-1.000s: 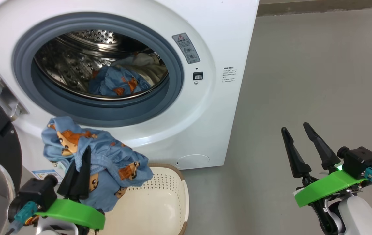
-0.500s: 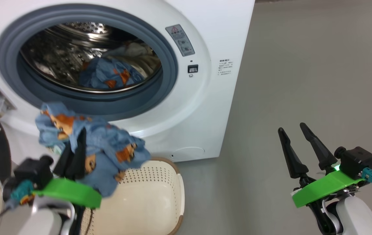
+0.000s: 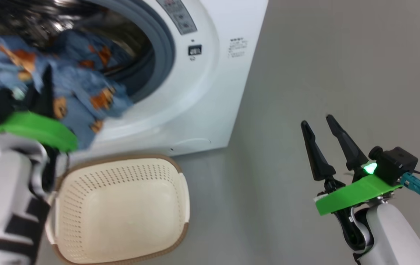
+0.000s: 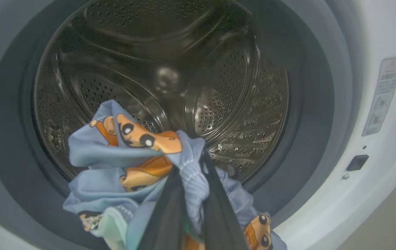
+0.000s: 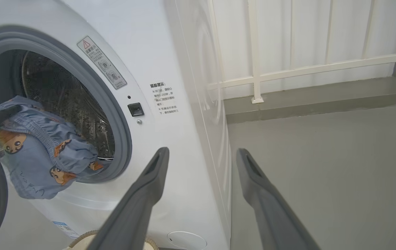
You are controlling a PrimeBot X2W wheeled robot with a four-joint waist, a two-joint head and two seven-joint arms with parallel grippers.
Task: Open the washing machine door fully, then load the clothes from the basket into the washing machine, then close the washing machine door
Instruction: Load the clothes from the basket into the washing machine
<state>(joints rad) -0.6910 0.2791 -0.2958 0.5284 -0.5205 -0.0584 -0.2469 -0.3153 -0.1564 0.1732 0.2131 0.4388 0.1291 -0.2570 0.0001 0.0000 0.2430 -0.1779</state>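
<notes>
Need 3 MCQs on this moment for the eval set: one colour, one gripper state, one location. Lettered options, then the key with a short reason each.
1. What colour is the rim of the basket?
A. Green
B. Brown
C. Black

2. What state is the right gripper in?
A. Shut on the basket's handle
B. Shut on a garment
C. Open, holding nothing

3. Where is the blue garment that the left gripper holds?
A. At the mouth of the washing machine
B. Lying in the basket
C. Between the right gripper's fingers

Key:
1 B: the head view shows a brown band round the cream basket.
2 C: its two fingers stand apart with nothing between them.
3 A: the left wrist view shows it pinched in front of the washing machine's opening.
</notes>
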